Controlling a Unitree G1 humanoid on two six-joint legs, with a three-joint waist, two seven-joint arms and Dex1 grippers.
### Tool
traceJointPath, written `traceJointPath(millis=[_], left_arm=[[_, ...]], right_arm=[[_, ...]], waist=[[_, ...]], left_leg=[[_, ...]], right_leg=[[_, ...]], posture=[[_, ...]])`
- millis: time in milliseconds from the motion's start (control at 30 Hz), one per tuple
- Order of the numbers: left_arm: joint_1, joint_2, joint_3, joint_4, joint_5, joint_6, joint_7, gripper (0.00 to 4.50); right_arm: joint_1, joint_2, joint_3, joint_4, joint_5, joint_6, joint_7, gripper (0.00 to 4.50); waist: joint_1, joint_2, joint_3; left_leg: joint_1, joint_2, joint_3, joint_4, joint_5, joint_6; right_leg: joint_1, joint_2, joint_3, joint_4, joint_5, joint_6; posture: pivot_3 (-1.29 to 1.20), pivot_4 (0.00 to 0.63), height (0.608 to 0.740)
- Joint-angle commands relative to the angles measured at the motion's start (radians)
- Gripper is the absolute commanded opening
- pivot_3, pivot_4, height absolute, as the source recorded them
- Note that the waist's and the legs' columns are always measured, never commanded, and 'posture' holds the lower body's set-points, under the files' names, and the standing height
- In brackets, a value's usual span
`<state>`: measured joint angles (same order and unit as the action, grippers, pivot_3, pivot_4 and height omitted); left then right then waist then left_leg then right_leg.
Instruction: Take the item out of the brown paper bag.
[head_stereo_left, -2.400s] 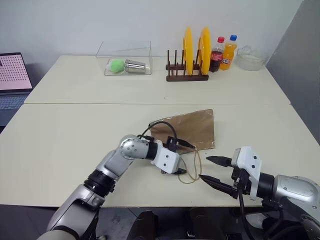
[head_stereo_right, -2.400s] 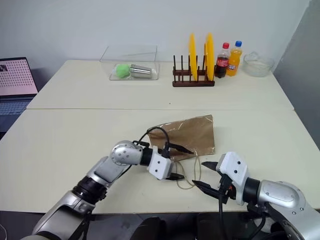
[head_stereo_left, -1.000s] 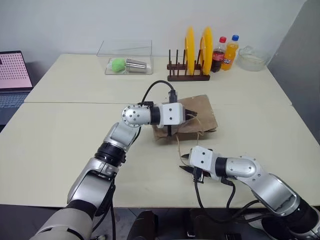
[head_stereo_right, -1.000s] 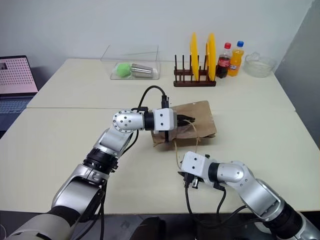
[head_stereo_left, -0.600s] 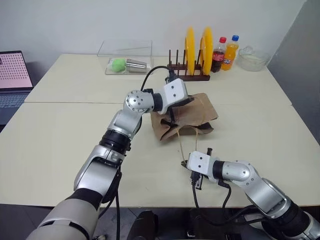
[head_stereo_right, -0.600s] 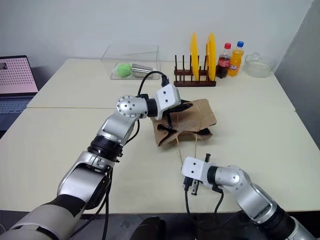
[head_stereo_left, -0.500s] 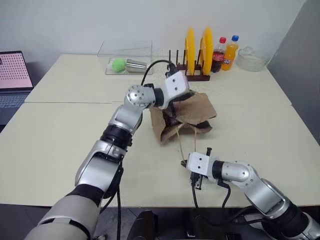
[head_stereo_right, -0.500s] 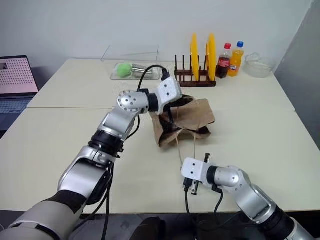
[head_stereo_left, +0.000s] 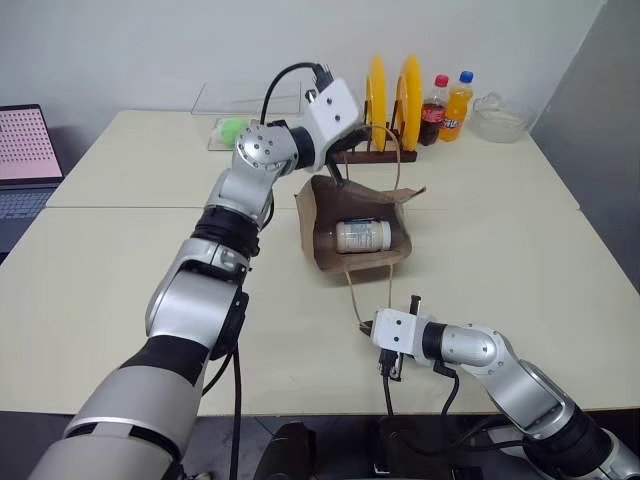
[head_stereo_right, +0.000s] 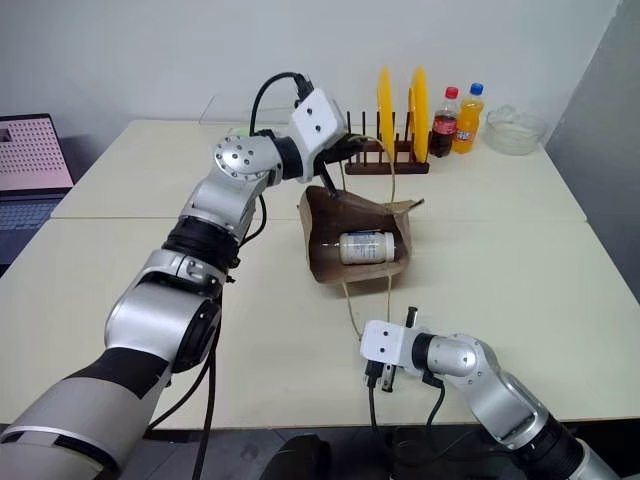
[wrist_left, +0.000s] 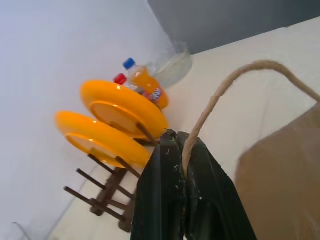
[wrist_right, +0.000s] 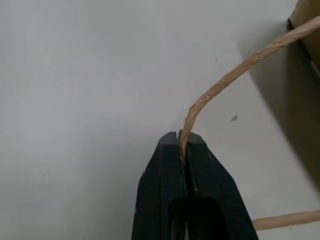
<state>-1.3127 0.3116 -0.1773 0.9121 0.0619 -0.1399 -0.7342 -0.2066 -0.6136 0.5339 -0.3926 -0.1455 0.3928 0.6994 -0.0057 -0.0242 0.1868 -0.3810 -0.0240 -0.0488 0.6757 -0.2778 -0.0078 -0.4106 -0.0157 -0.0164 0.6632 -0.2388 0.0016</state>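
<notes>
Brown, creased paper bag (head_stereo_left: 352, 222) with thin tan handles (wrist_right: 235, 75), darker brown in its shadowed inside; white bottle (head_stereo_left: 362, 236) lying within, banded with a blue-printed label. Black fingers on the left gripper (wrist_left: 180, 145) and on the right gripper (wrist_right: 183, 142), behind them white housings and silver-grey arm shells with black cables. Pale cream table (head_stereo_left: 120, 280). Two bright yellow-orange plates (head_stereo_left: 390, 95) in a dark brown wooden rack (head_stereo_left: 370, 150). Dark cola bottle (head_stereo_left: 433, 108) with red cap and red label; orange soda bottle (head_stereo_left: 457, 103) with blue cap. Clear box (head_stereo_left: 225, 110) holding a green ball (head_stereo_left: 232, 128). Clear glass bowl (head_stereo_left: 500, 118). Laptop screen (head_stereo_left: 25, 145) pink with a fine dotted pattern
</notes>
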Motion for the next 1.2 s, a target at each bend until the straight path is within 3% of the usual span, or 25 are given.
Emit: traceJointPath(millis=[33,400,533,700,900,1033,1200], left_arm=[[-0.090,0.023,0.058,0.051,-0.004,-0.049,0.059,0.00],[-0.086,0.005,0.066,0.072,-0.022,-0.079,0.006,0.00],[-0.002,-0.001,0.068,-0.068,-0.077,-0.005,-0.129,0.00],[0.068,0.019,0.085,-0.231,-0.133,0.126,-0.213,0.00],[0.118,0.034,0.087,-0.347,-0.164,0.215,-0.235,0.00],[0.124,0.039,0.098,-0.382,-0.181,0.250,-0.243,0.00],[0.131,0.039,0.119,-0.447,-0.256,0.340,-0.284,0.00]], right_arm=[[0.039,-0.006,0.047,0.062,-0.024,0.022,0.045,0.04],[0.042,0.015,0.020,0.056,-0.025,-0.005,0.024,0.04],[0.024,0.058,-0.052,-0.005,0.023,0.010,0.023,0.95],[0.033,0.012,-0.119,-0.150,0.107,0.047,0.109,2.63],[0.031,-0.083,-0.367,-0.364,0.394,0.233,0.225,2.63],[-0.058,-0.097,-0.535,-0.400,0.606,0.378,0.226,2.63],[-0.286,-0.006,-0.433,-0.251,0.534,0.377,0.101,2.63]], waist=[[0.000,0.000,0.000],[0.000,0.000,0.000],[-0.004,0.000,0.000],[-0.003,0.000,0.000],[0.000,0.000,0.000],[-0.001,0.000,0.001],[-0.006,0.000,0.000]], left_leg=[[0.000,0.000,0.000,0.000,0.000,0.000],[0.000,0.000,0.000,0.000,0.000,0.000],[0.000,0.000,0.001,0.000,0.000,0.000],[-0.001,0.000,0.000,0.000,0.000,-0.001],[-0.002,-0.001,0.000,0.001,0.000,0.000],[-0.002,-0.001,-0.001,0.001,0.000,0.000],[-0.001,0.000,0.000,0.001,0.000,0.000]], right_leg=[[0.000,0.000,0.000,0.000,0.000,0.000],[0.000,0.000,0.000,0.000,0.000,0.000],[0.000,0.000,0.001,0.001,0.000,0.000],[-0.001,0.000,0.000,0.001,0.000,0.000],[-0.002,-0.001,0.000,0.001,0.000,0.000],[-0.001,-0.001,0.000,0.001,0.000,0.000],[-0.001,0.000,0.000,0.002,0.000,0.000]], posture=[[0.00,0.150,0.740],[0.00,0.150,0.740],[0.00,0.150,0.740],[0.00,0.150,0.740],[0.00,0.150,0.740],[0.00,0.150,0.740],[0.00,0.150,0.740]])
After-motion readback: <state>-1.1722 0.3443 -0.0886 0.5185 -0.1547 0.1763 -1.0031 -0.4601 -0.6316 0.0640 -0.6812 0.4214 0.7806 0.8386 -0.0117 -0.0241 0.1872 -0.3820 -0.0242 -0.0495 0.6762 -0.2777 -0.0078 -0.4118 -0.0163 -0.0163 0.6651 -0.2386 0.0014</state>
